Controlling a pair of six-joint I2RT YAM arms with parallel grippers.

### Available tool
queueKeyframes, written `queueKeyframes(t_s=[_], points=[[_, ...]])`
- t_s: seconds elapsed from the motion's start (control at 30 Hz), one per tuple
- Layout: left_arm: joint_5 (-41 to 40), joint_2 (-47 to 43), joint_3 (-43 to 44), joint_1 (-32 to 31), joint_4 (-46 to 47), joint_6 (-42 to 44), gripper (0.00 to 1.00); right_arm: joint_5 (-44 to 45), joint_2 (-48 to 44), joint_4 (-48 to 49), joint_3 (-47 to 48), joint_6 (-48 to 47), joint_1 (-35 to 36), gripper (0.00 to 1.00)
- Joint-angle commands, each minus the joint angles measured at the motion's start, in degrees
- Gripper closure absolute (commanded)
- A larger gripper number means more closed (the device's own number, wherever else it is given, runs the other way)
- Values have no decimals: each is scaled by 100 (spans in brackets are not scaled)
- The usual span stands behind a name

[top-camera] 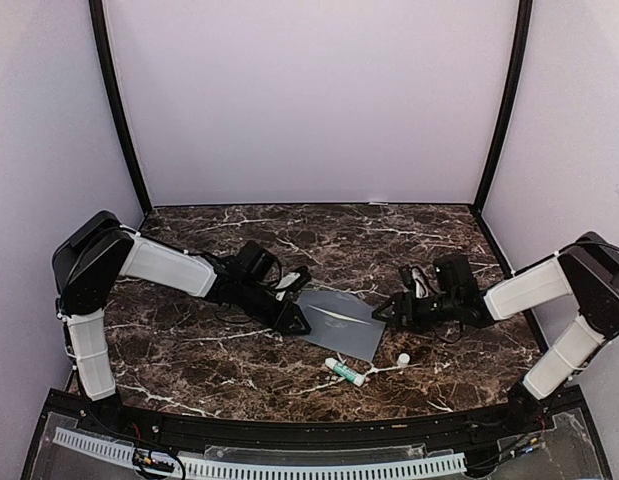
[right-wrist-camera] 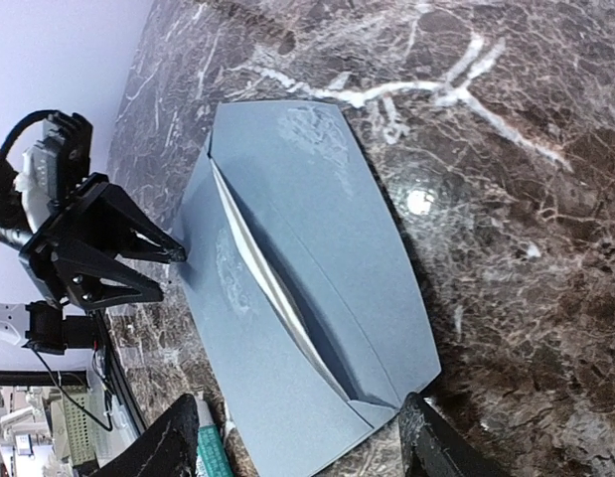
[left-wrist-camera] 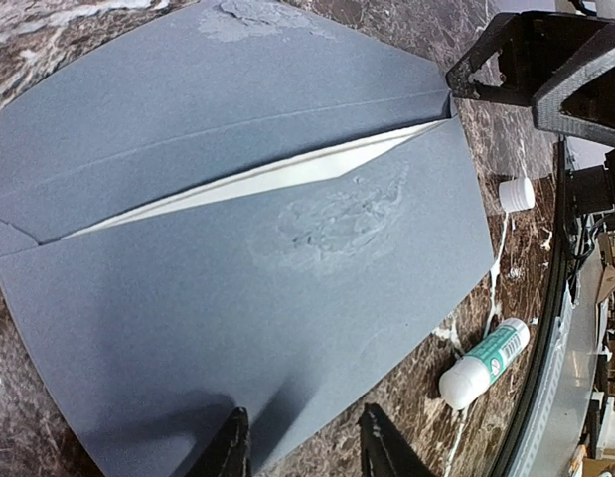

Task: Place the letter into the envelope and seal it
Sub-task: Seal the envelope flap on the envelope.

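The left gripper [left-wrist-camera: 307,449] is released: its two dark fingers stand apart at the near left edge of the envelope [left-wrist-camera: 188,328], one finger casting a shadow on the paper, and only their tips enter its own view, so whether they touch the sheet is hard to tell. The right gripper [right-wrist-camera: 302,439] is also spread wide, with its fingers on either side of the envelope's right end and cut off by the frame. The envelope lies flat on the surface [top-camera: 189,350] between the two grippers. It is matt slate-grey paper with pale, glossy smeared patches on its face. The letter [left-wrist-camera: 287,179] is inside it, and only a thin cream-white sliver shows through a long slit across the face; the rest is hidden. On the near side lies a glue stick [left-wrist-camera: 486,363], white with a green label too small to read, and its small round white cap [left-wrist-camera: 516,192] stands apart from it. The surface is dark brown with white marble veins.
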Motion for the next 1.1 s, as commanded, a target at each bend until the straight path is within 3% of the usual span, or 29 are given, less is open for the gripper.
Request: queueKeyframes(t_s=[0.0,0.27,0.5,0.67,1.07], points=[[-193,135,73,-24,-301,109,63,-542,-336,671,-107,37,21,35],[-264,262,173,-26,-379,164,64,-938,-477,927,-142,-33,144,38],[-219,310,273,-28,-536,425,65,449,-679,-437,202,-694,148,34],[-212,319,314,-28,-566,510,65,571,-91,-1182,958,-1228,144,31],[-291,319,402,-28,-701,617,65,324,1308,-1461,2025,-1686,66,33]])
